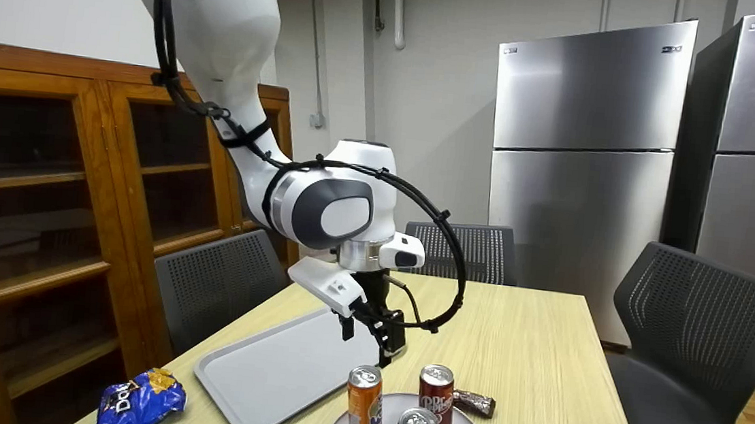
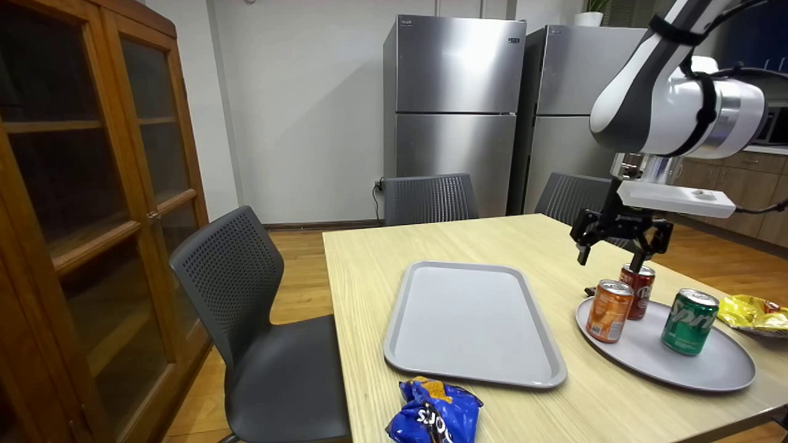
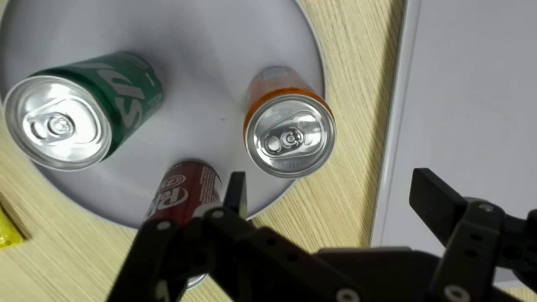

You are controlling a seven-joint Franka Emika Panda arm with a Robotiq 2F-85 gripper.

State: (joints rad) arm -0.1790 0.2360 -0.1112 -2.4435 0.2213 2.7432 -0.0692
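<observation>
My gripper is open and empty. In an exterior view it hangs near the cans, one finger overlapping the top of the dark red Dr Pepper can; contact cannot be told. In the wrist view its fingers spread over the gap between the round grey plate and the grey tray. The orange can stands just beyond the fingers. The green Sprite can is farther left. The Dr Pepper can is partly hidden by the left finger. All three cans stand upright on the plate.
A blue Doritos bag lies beside the tray's near end. A yellow bag lies beside the plate. A brown wrapped bar lies behind the Dr Pepper can. Dark chairs stand round the table. A wooden cabinet stands behind.
</observation>
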